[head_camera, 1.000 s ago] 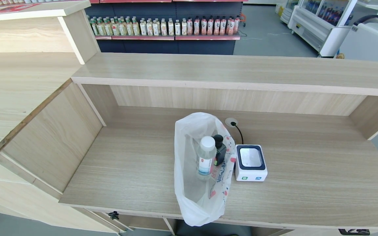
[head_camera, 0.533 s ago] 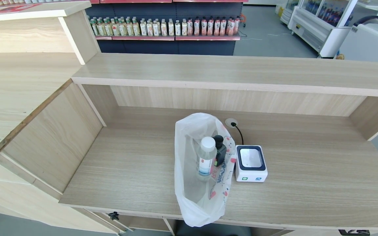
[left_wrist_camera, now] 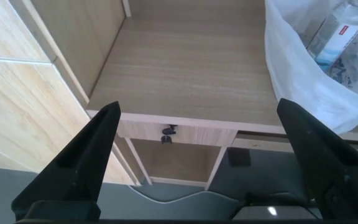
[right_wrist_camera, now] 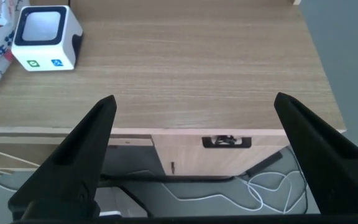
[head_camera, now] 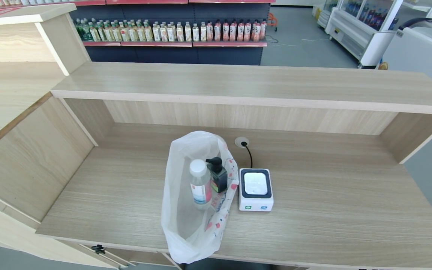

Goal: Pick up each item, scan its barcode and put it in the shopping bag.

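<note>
Now water bottle [head_camera: 200, 183] and pump bottle [head_camera: 219, 178] stand in shopping bag [head_camera: 174, 213] — scanner [head_camera: 255, 189] beside.

The shopping bag [head_camera: 186, 225] veils the base of the water bottle [head_camera: 200, 183] and hides the lower part of the dark pump bottle [head_camera: 218, 179]. Label print on both is too small to tell.

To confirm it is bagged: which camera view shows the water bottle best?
The head view: the water bottle shows whole, cap to base, inside the shopping bag. The left wrist view catches just part of its labelled body, cut off.
</note>
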You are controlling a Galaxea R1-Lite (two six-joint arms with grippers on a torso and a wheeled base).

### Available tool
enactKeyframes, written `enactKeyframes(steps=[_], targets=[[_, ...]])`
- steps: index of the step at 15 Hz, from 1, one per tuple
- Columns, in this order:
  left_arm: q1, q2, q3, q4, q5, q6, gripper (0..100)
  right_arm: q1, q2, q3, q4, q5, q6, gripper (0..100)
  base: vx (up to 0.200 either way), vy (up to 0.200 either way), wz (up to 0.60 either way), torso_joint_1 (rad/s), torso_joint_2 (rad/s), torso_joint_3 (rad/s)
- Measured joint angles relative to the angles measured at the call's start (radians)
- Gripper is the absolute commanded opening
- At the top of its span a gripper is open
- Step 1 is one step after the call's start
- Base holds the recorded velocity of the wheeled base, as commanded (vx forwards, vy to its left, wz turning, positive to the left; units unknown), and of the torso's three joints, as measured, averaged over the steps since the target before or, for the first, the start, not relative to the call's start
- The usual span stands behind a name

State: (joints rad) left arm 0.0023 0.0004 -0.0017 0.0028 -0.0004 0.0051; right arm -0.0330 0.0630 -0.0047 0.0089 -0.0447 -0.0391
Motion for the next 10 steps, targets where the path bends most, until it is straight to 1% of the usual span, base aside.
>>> enactKeyframes(steps=[5, 6, 10], targets=[[0.0, 0.0, 0.0, 0.0, 0.0, -0.005, 100, 0.001, 0.0, 0.0, 0.0, 0.0, 0.001, 100, 0.0, 0.0, 0.0, 0.0, 0.0, 0.0], [0.0, 0.0, 0.0, 0.0, 0.0, -0.005, 100, 0.001, 0.0, 0.0, 0.0, 0.0, 0.0, 0, 0.0, 0.0, 0.0, 0.0, 0.0, 0.0], [0.001, 0.0, 0.0, 0.0, 0.0, -0.005, 100, 0.026, -0.035, 0.0, 0.0, 0.001, 0.002, 0, 0.0, 0.0, 0.0, 0.0, 0.0, 0.0]])
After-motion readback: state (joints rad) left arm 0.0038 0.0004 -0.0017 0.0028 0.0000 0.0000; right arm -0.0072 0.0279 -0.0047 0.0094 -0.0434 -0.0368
